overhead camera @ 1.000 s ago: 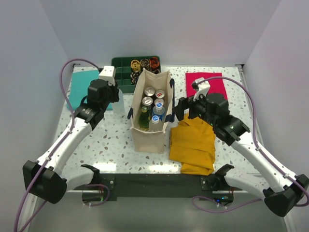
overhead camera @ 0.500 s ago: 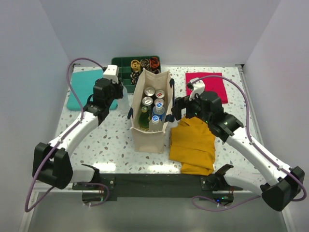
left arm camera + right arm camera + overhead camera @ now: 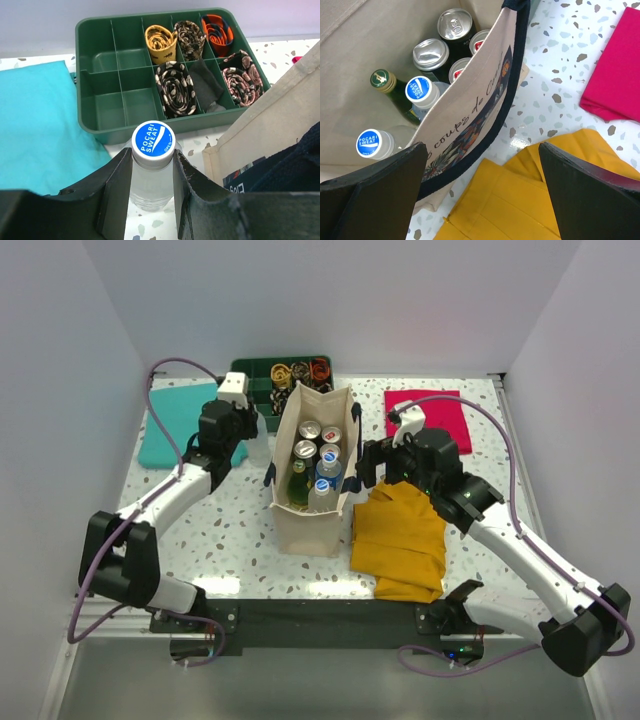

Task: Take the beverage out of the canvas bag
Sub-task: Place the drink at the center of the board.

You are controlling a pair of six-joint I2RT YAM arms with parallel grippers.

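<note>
7 drinks [image 3: 430,55] sit in the canvas bag [image 3: 310,525]; left pincer [image 3: 151,159] pinches 1 bottle [image 3: 153,140], right pincer [image 3: 481,151] spread.

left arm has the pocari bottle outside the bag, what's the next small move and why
Probably open the left end effector and let go. It clamps the Pocari Sweat bottle, which is upright, already outside the canvas bag, and seems to rest on the table in front of the green tray.

A robot lab, plain white walls [image 3: 330,300] beyond the left gripper [image 3: 250,445] and right gripper [image 3: 362,468], speckled table [image 3: 225,530] under them, black bolted rail [image 3: 320,623] in front, purple cables [image 3: 152,375] looping.
</note>
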